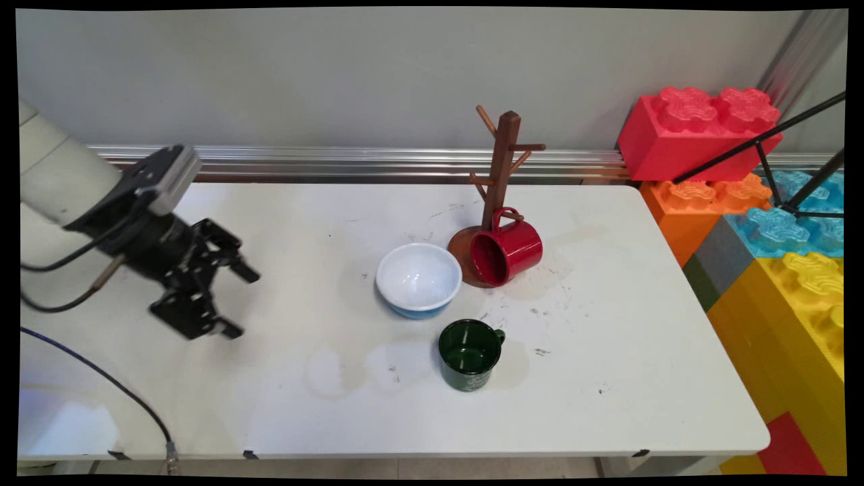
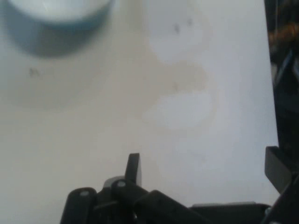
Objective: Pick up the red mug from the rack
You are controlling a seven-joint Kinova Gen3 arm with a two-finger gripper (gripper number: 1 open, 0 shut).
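A white table [image 1: 607,378] stands against a pale grey wall, with a metal rail along its far edge and a stack of big toy bricks [image 1: 763,223] in red, orange, blue and yellow at its right end. The black gripper [image 1: 236,300] hangs over the left part of the table, its two fingers spread wide apart with nothing between them; in the hand view only bare, faintly stained tabletop lies between the fingers [image 2: 133,168]. Nearest to it, though well apart to the right, is a bowl [image 1: 418,278], white inside and blue outside, whose rim shows at the top of the hand view. Just behind the bowl stands a wooden mug tree [image 1: 503,169]; a red mug [image 1: 506,253] hangs by its handle from a low peg of the tree. A dark green mug [image 1: 469,354] stands upright near the bowl, on its near side.
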